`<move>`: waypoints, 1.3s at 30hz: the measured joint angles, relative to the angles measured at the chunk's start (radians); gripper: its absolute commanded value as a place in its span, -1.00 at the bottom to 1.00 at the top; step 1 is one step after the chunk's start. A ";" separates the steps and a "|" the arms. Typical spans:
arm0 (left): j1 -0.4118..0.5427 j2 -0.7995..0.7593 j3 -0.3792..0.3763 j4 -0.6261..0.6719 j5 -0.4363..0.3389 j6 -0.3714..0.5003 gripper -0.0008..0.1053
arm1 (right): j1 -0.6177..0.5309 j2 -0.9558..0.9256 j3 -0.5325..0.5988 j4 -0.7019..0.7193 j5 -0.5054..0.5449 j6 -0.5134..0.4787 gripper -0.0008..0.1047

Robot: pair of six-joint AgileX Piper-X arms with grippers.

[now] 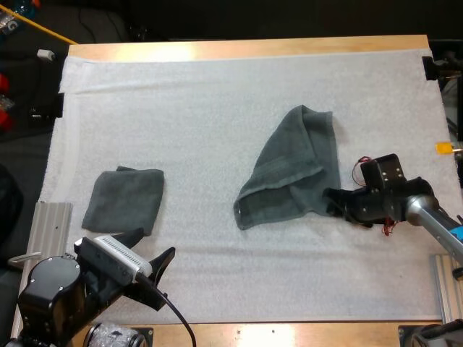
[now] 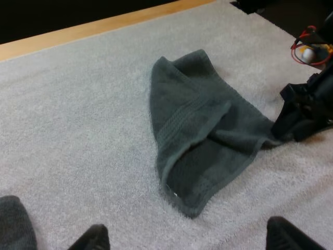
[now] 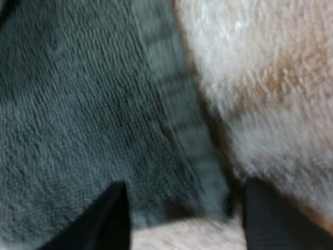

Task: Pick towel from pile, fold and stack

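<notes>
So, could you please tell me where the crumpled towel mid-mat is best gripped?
On the crumpled towel, grip the hemmed corner nearest the right tool, coming in low from the right. That corner lies flat on the mat and pokes toward the tool, which stands open around it.

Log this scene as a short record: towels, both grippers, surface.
surface: white mat on wooden table
loose towel: crumpled, partly doubled over, right of the mat's centre
folded towel: flat on the mat's left side
left gripper: open, beside the folded towel, holding nothing
right gripper: open, fingers astride the loose towel's edge
</notes>
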 measured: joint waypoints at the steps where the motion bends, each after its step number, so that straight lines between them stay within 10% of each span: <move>1: 0.000 0.000 0.000 0.000 0.000 0.000 0.12 | 0.000 0.001 0.000 -0.014 0.000 0.011 -0.29; 11: 0.000 0.000 0.000 0.000 0.000 0.000 0.12 | 0.000 0.001 0.000 -0.058 0.000 0.073 -0.41; 16: 0.000 0.000 0.000 0.000 0.000 0.000 0.12 | 0.000 0.001 0.000 -0.055 0.000 0.073 -0.97; 32: -0.006 0.000 0.000 0.000 0.044 0.053 0.12 | 0.000 -0.193 0.000 0.169 0.219 -0.143 -0.99; 39: -0.151 0.092 -0.003 -0.015 0.044 0.060 0.12 | 0.000 -0.303 0.000 0.250 0.227 -0.185 -0.99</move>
